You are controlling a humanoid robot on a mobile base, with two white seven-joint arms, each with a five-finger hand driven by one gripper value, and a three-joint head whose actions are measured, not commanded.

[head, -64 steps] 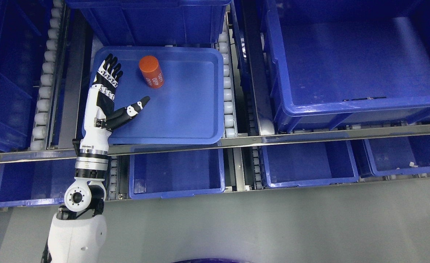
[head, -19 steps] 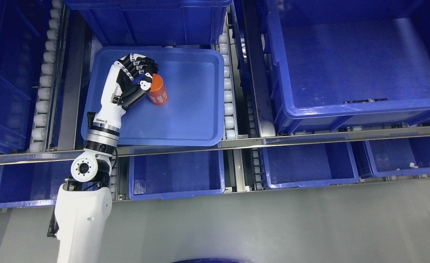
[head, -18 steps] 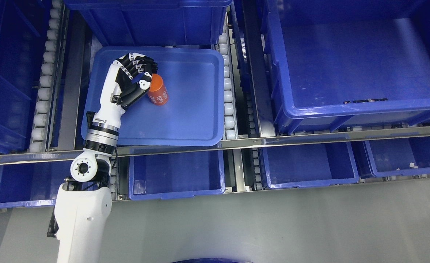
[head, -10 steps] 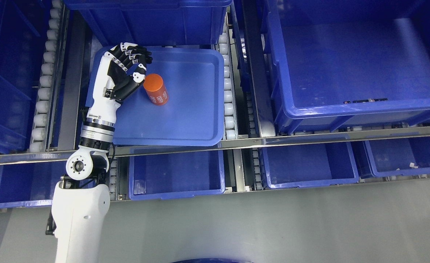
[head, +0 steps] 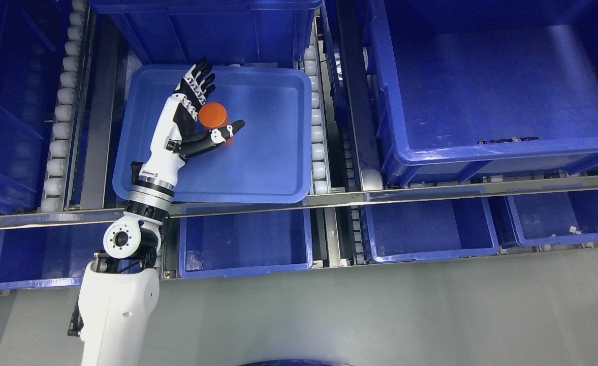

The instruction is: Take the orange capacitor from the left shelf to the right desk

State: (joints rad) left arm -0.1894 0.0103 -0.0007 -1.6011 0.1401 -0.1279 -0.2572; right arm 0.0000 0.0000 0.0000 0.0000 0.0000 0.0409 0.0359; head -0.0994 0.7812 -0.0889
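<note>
The orange capacitor [head: 213, 114], a short cylinder with white print, lies in the shallow blue tray [head: 258, 195] on the upper shelf level, near the tray's middle. My left hand [head: 219, 100] is open beside it. The palm sits against the capacitor's left side, the fingers [head: 197, 81] point straight up past its top, and the thumb [head: 222, 136] stretches across its lower end. No finger is wrapped around it. The white left forearm [head: 159, 157] rises from the lower left over the tray's front rim. The right arm does not show.
A deep blue bin [head: 481, 147] fills the upper right, and another bin [head: 202, 30] stands behind the tray. White roller tracks [head: 317, 132] flank the tray. A metal rail [head: 405, 193] runs along the shelf front, with smaller blue bins [head: 245, 244] below and grey floor [head: 380, 315] in front.
My left hand, curled on the capacitor a second ago, drew back left, then spread open and moved right against it. The capacitor has stayed put this last second.
</note>
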